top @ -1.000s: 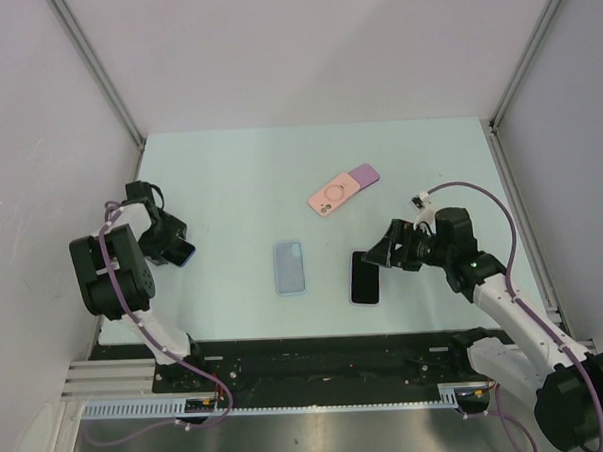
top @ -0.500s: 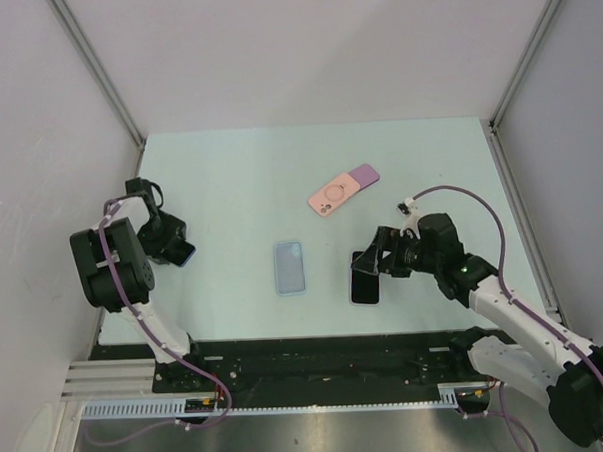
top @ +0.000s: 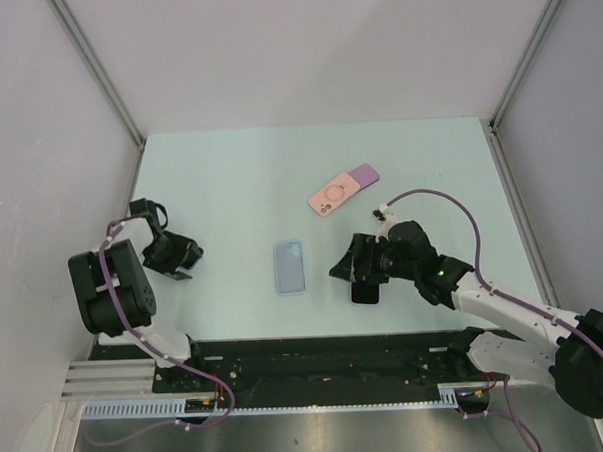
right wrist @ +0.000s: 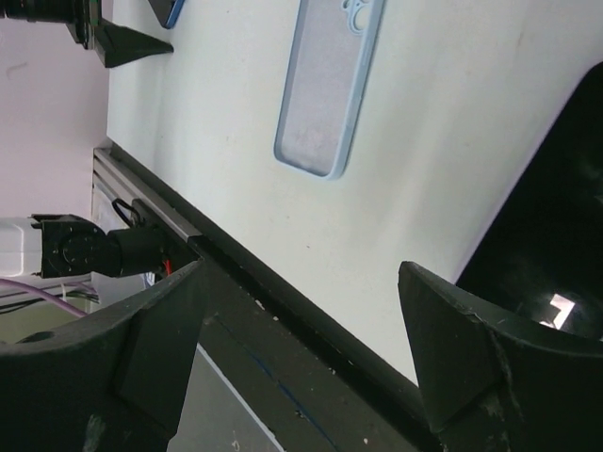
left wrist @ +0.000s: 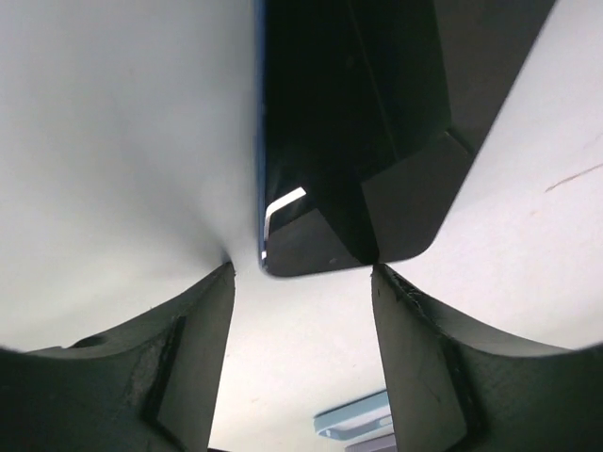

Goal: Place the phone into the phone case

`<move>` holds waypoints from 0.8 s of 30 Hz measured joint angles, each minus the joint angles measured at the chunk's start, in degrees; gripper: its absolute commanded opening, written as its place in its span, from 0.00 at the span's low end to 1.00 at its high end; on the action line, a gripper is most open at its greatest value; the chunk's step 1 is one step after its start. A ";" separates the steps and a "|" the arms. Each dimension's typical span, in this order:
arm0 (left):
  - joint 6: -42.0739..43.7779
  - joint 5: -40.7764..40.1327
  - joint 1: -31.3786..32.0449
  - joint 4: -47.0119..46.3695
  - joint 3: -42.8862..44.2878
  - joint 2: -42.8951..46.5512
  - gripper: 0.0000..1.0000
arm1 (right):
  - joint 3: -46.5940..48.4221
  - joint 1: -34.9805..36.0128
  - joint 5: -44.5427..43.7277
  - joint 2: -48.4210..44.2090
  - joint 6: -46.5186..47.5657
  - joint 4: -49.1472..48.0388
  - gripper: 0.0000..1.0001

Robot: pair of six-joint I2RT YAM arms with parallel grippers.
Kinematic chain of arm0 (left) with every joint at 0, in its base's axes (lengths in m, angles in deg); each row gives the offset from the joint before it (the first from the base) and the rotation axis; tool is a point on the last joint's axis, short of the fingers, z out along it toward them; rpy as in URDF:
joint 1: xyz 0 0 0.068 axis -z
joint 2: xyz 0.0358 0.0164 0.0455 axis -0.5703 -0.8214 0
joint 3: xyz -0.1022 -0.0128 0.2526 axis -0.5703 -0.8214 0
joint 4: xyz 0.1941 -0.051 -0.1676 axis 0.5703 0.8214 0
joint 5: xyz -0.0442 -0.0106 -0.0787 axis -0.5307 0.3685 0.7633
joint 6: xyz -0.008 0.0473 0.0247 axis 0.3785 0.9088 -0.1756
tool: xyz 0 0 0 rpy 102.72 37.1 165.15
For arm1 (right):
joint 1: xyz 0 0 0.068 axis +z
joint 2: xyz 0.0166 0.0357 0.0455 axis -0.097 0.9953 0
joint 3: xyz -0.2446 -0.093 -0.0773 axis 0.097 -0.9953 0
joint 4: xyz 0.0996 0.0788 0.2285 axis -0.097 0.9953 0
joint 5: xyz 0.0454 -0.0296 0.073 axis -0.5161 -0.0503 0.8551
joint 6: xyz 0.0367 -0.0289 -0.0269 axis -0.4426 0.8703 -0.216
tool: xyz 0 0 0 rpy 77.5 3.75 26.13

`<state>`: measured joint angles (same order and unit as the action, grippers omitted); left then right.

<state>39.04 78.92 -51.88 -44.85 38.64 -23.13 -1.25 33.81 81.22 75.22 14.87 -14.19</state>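
Right gripper (top: pixel 351 268): fingers spread wide, nothing held, low over the far part of the black phone.
Black phone (top: pixel 365 289): flat on the table (top: pixel 229 179) at the near edge, screen up, not lifted, near the case but apart from it.
Light blue case (top: pixel 289 268): flat and empty, just left of the black phone, touched by neither arm.
Left gripper (left wrist: pixel 300 358): jaws apart, gripping nothing, down at table level by the left edge.
Blue-edged phone (left wrist: pixel 349 141): flat on the table straight ahead of the left fingertips, its near corner in line with the gap between them, well apart from the light blue case.
Pink case (top: pixel 332 197): farther back, overlapping a purple item (top: pixel 363 173), out of play for now.
Which phone for the case: cannot tell from these views, with two phones on the table.
Done so far: by the look of it, nothing beyond the approach, with no phone grasped and none in a case.
Left to do: grasp a phone, carry it over the light blue case, line up the edges, press it in until seated.
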 measured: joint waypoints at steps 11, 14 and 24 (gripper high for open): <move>-0.94 -1.95 2.47 3.89 -4.26 9.03 1.00 | 0.22 11.26 -8.96 6.10 -6.27 -10.34 0.84; -1.14 -6.36 2.36 6.23 2.32 8.39 1.00 | 0.33 12.92 -11.10 6.05 -6.95 -10.58 0.84; -1.40 -12.92 1.31 11.32 17.90 -5.68 1.00 | 0.81 13.46 -16.72 3.21 -6.88 -8.79 0.84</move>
<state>37.64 66.00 -50.57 -33.53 56.54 -28.81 -0.44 47.27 64.50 78.44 7.99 -22.97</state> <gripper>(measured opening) 0.995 0.840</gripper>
